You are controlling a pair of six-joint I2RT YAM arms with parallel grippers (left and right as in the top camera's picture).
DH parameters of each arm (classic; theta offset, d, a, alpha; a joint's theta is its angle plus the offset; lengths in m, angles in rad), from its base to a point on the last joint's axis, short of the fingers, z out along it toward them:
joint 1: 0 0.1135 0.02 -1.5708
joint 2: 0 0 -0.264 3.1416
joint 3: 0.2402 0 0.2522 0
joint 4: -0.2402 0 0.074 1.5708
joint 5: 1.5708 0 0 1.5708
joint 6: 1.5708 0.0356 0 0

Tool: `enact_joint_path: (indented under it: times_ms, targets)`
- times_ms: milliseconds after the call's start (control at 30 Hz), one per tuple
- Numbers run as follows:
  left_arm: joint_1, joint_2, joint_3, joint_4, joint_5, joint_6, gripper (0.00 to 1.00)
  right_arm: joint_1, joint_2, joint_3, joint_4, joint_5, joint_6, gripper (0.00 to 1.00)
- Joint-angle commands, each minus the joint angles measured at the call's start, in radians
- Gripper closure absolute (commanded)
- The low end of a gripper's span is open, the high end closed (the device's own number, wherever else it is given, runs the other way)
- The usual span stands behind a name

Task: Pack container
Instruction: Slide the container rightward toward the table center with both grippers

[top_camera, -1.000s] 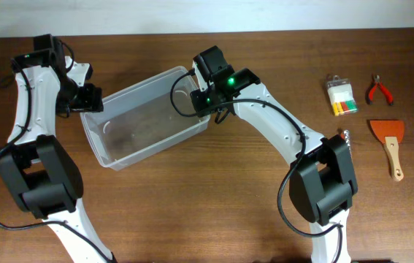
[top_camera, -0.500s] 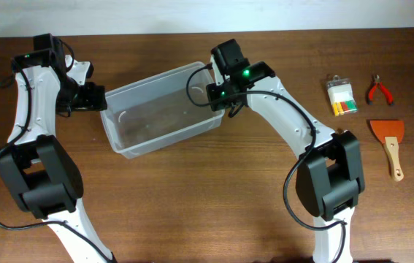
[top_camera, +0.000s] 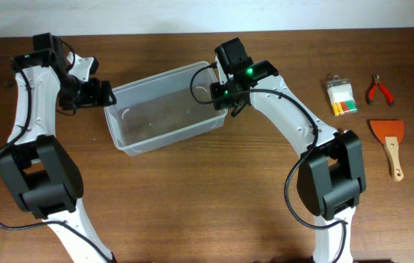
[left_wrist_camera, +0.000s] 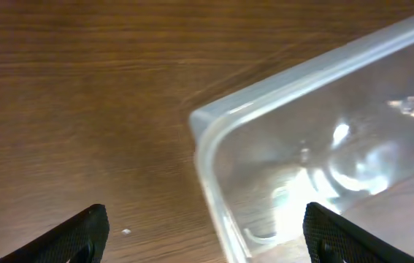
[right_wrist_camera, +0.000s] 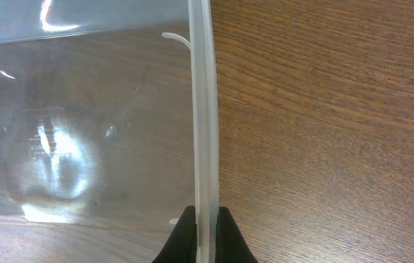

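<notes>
On table (top_camera: 192, 204) the container (top_camera: 164, 109) sits left of centre, skewed, right end farther back. left gripper (top_camera: 103, 93) just beside its left end, right gripper (top_camera: 220, 98) on its right rim. Well apart at right: small box (top_camera: 340, 96), pliers (top_camera: 379, 90) right of it, scraper (top_camera: 390, 144) nearer than both.

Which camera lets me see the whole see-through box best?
The overhead view: the whole container shows there. The left wrist view shows only one corner; the right wrist view shows one side, its rim pinched by the right gripper.

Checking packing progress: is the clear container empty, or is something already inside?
Empty. Through the container only wood grain and glare show; the red pliers and scraper lie outside it.
</notes>
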Motion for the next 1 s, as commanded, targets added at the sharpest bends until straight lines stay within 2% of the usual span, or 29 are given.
enact_joint_path:
  times_ms: [0,367,533,567,633,767,967]
  targets:
    - [0.0,0.007,0.001,0.003,0.118,-0.005,0.13,0.0,0.002,0.03,0.0,0.039,0.05,0.96]
    - [0.002,0.007,0.048,0.045,0.278,-0.006,0.13,-0.079,0.002,0.03,-0.04,0.051,0.1,0.96]
    - [0.002,0.006,0.178,0.043,0.278,-0.022,0.13,-0.146,0.002,0.03,-0.061,0.048,0.1,0.96]
    - [0.002,0.006,0.218,0.043,0.278,-0.036,0.08,-0.163,0.002,0.03,-0.068,0.048,0.103,0.96]
    - [0.001,0.006,0.283,0.044,0.277,-0.04,0.07,-0.191,0.002,0.03,-0.097,0.049,0.104,0.96]
    - [0.001,0.006,0.317,0.044,0.277,-0.04,0.01,-0.212,0.002,0.03,-0.164,0.048,0.126,0.96]
    - [0.002,0.006,0.318,0.045,0.265,-0.04,0.01,-0.215,0.001,0.03,-0.272,0.034,0.115,0.96]
